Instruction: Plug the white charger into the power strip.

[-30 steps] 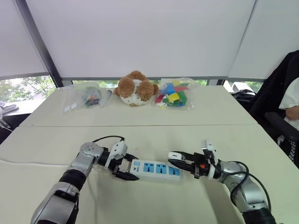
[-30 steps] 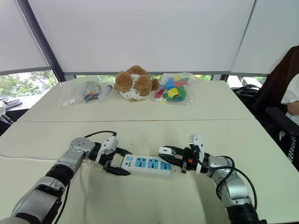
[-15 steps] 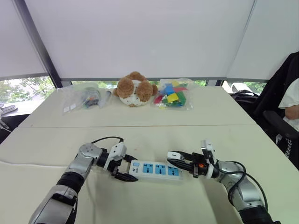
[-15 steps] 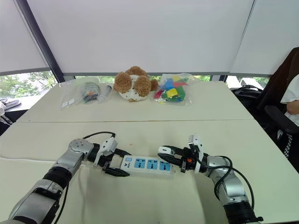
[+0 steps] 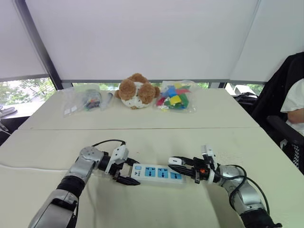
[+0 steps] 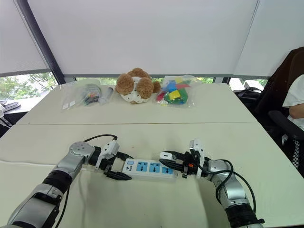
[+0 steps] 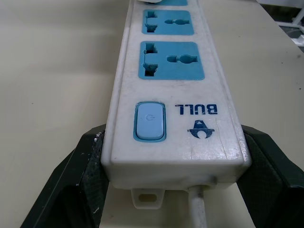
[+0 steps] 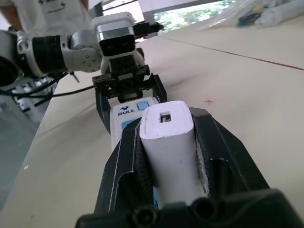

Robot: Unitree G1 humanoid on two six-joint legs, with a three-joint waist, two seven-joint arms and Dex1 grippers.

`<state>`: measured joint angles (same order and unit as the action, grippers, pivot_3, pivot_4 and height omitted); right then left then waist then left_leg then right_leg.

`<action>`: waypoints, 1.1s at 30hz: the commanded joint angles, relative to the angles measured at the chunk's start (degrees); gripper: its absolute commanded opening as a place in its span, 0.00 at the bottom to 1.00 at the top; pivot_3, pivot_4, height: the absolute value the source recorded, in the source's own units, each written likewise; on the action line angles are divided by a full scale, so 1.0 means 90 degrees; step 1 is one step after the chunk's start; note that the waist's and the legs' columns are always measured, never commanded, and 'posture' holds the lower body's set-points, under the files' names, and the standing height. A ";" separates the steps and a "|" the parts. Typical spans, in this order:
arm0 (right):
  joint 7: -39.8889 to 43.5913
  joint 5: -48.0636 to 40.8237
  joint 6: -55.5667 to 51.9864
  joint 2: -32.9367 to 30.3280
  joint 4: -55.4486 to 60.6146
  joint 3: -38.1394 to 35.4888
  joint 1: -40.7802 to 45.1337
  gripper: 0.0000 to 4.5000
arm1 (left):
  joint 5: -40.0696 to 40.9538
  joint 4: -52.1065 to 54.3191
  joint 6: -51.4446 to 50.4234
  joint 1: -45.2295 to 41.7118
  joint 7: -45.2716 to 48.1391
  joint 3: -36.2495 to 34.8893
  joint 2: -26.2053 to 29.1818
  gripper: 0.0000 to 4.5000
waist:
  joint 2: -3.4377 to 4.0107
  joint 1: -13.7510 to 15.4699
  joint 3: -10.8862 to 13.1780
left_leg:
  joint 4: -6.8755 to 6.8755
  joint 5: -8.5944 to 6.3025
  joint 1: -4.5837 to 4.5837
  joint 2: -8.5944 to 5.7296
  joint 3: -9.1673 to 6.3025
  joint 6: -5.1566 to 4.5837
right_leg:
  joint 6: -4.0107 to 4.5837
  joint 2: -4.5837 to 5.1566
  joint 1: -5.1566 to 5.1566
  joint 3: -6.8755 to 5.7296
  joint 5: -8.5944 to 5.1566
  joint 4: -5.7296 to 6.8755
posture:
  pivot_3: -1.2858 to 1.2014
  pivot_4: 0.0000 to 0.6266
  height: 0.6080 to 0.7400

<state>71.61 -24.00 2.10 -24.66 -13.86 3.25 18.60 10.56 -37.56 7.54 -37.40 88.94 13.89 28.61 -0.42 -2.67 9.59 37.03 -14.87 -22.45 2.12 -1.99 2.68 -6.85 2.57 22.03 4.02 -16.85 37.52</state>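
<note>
The power strip [image 5: 157,173] lies flat on the cream table, its blue socket faces turned up. My left gripper [image 5: 127,173] is shut on its switch end, one black finger [image 7: 71,190] on each side of the blue switch [image 7: 150,122]. The white charger [image 8: 168,152] is clamped in my shut right gripper [image 5: 178,164], which points along the strip from the other end. The charger [image 5: 174,160] hovers just above the strip's far socket. Its prongs are hidden. The right wrist view looks past the charger to the strip [image 8: 124,114] and the left gripper [image 8: 128,83].
At the table's far side stand a teddy bear [image 5: 137,90], a bag of coloured blocks [image 5: 175,97] and a clear bag of small items [image 5: 88,100]. The strip's white cord [image 5: 28,168] trails off to the left. A person [image 5: 294,102] sits at the right.
</note>
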 commanded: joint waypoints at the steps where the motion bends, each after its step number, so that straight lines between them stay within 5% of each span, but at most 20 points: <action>1: 0.0175 0.0423 0.0144 -0.0079 -0.0735 0.0227 -0.0023 0.17 | -0.0132 0.0255 -0.0146 0.0168 0.0145 0.0031 0.0249 0.67 | -0.0011 -0.0008 -0.0005 | -0.0001 0.0000 0.0004 0.0002 0.0000 0.0000 | 0.0001 -0.0001 -0.0005 0.0000 0.0000 0.0000 | 0.52 0.24 0.99; 10: 0.0702 0.0629 0.0950 -0.0056 -0.1922 0.0457 -0.0030 0.17 | -0.0051 0.0766 -0.0413 0.0480 0.0164 -0.0016 0.0582 0.67 | -0.0051 -0.0042 -0.0029 | -0.0002 -0.0009 0.0032 0.0033 0.0005 -0.0015 | 0.0023 -0.0027 -0.0029 -0.0001 -0.0012 0.0000 | 0.52 0.24 0.99; 22: 0.0892 0.0808 0.1219 0.0251 -0.3191 0.0684 0.0317 0.17 | 0.0106 0.1502 -0.0734 0.0926 0.0026 -0.0063 0.0934 0.67 | -0.0144 -0.0142 -0.0094 | -0.0096 -0.0063 0.0259 0.0115 0.0013 -0.0099 | 0.0152 -0.0108 -0.0188 0.0005 -0.0078 -0.0020 | 0.52 0.24 0.99; 33: 0.0618 0.1109 0.2601 0.0282 -0.3548 0.0869 0.0274 0.17 | 0.0057 0.1372 -0.0681 0.0868 -0.0212 -0.0104 0.0817 0.67 | -0.0154 -0.0143 -0.0121 | -0.0107 -0.0063 0.0269 0.0130 0.0013 -0.0098 | 0.0177 -0.0116 -0.0188 0.0004 -0.0086 -0.0017 | 0.52 0.24 0.99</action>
<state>80.28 -23.22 26.50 -20.40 -35.63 8.87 25.18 11.76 -26.14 0.70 -29.59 85.61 13.16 34.37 -1.81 -3.96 8.50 36.07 -15.44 -20.03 3.30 -1.86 1.80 -5.14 1.53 20.35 4.05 -17.68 37.37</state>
